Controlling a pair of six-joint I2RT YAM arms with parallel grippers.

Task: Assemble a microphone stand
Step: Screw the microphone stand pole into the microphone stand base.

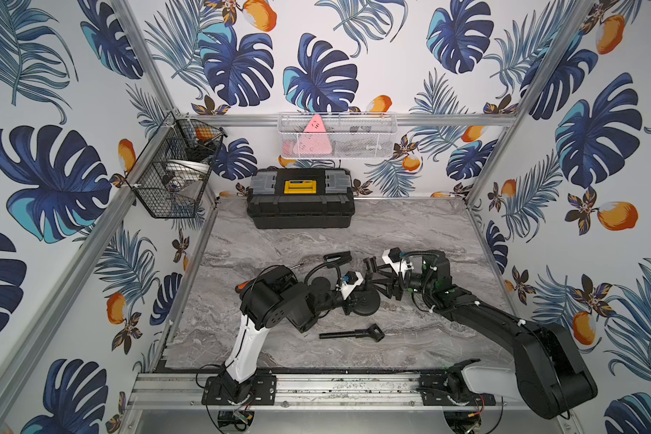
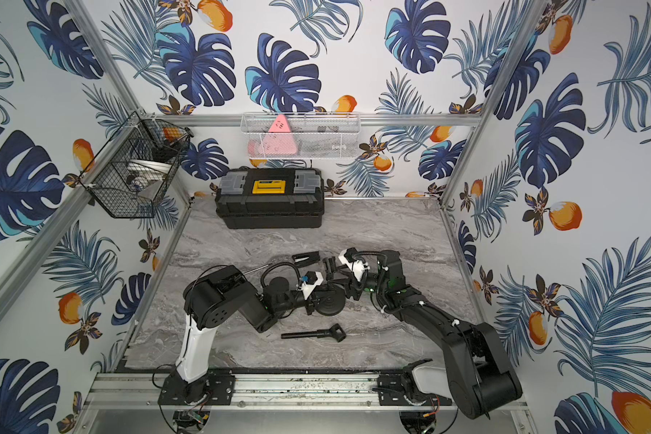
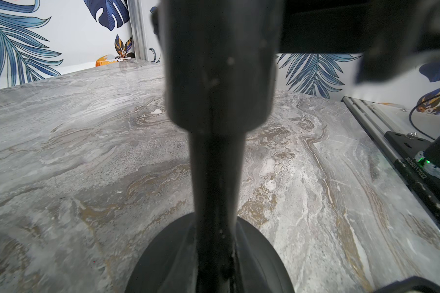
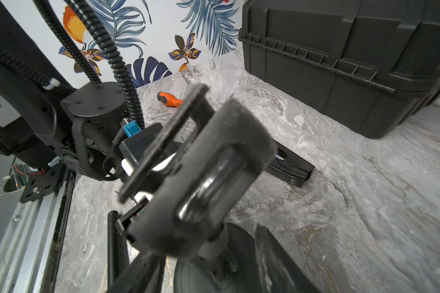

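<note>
Left arm (image 1: 247, 342) folded low, forearm reaching toward right arm. Left gripper (image 1: 353, 302) clamped tight, post (image 3: 215, 177) between jaws. Right arm (image 1: 485, 319) stretched forward, wrist low. Right gripper (image 1: 377, 281) jaws parted, tips near left gripper jaws.

Grey marbled surface (image 1: 410, 225). Black toolbox (image 1: 300, 203) with yellow latch and grey lid compartments at 12 o'clock edge of surface, lid down, against back wall. White mesh basket (image 1: 373, 144) on back rail above toolbox, pink triangular item (image 1: 312, 137) inside. Black wire basket (image 1: 166, 188) at 10 o'clock on side frame, contents unclear. Orange-handled screwdriver (image 4: 169, 99) lying flat on surface at 9 o'clock. Leaf-and-fruit wallpaper (image 1: 237, 67) all round.
</note>
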